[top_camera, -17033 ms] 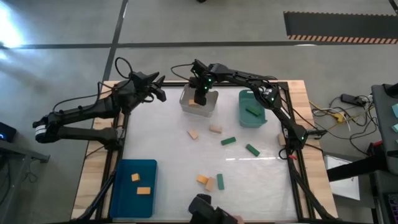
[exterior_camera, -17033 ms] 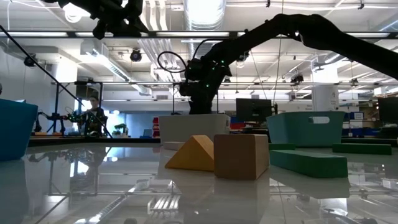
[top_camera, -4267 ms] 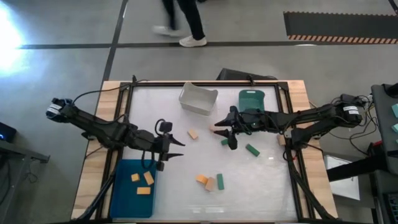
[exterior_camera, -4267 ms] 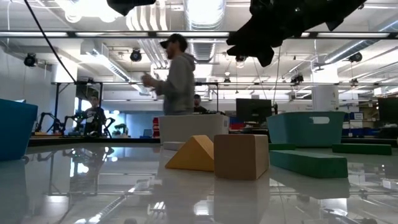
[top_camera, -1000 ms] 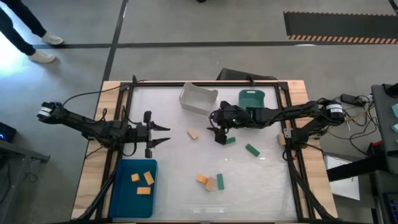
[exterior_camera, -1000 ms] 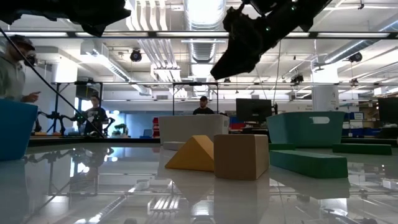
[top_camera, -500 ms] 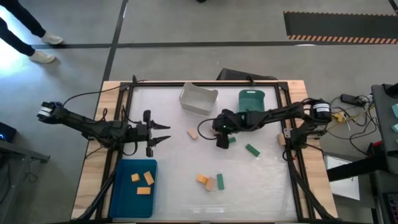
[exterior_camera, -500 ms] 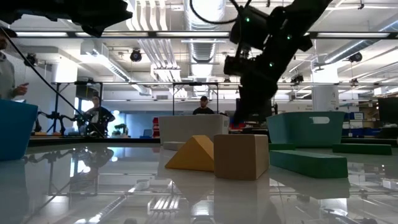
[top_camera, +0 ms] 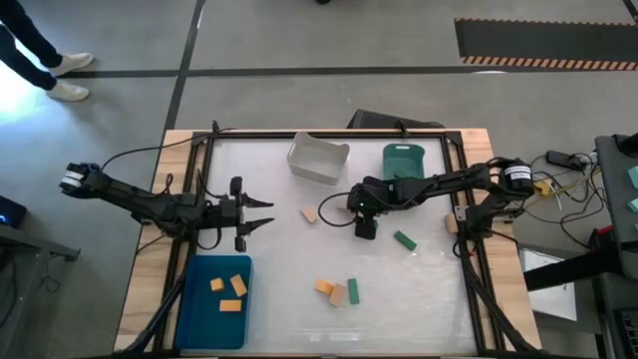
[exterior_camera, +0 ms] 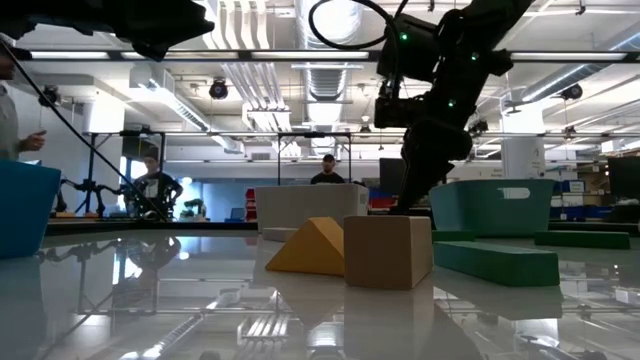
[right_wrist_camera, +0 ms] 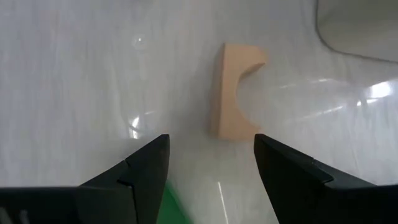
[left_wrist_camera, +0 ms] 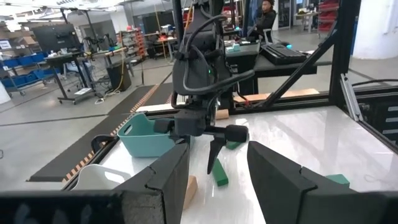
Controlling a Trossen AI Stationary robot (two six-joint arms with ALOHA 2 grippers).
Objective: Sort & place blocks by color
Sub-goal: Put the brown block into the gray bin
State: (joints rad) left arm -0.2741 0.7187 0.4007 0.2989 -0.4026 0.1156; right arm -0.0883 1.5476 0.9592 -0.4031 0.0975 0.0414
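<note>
Near edge, low view: an orange wedge block (exterior_camera: 305, 248), a tan wooden cube (exterior_camera: 388, 250) and a green bar (exterior_camera: 495, 262) lie on the glossy tabletop (exterior_camera: 150, 310); in the high view they form a cluster at lower centre (top_camera: 337, 291). A blue bin (top_camera: 214, 301) at lower left holds three orange blocks (top_camera: 231, 296).

Mid-frame, high view: the left arm extends level from the left edge, wrist toward centre, its left claw (top_camera: 261, 214) spread wide above the tabletop just beyond the blue bin, holding nothing. The right arm reaches in from the right edge, elbow raised, wrist bent down; its right claw (top_camera: 363, 228) points at the surface right of centre. The right wrist view shows its fingers (right_wrist_camera: 134, 180) set wide apart and empty, a sliver of green block (right_wrist_camera: 169, 202) between them and a notched tan block (right_wrist_camera: 236, 91) just ahead. A tan block (top_camera: 309, 214) lies left of this claw, a green bar (top_camera: 404, 239) to its right.

Far edge: a white bin (top_camera: 318, 160) and a teal bin (top_camera: 404, 161) stand side by side.
</note>
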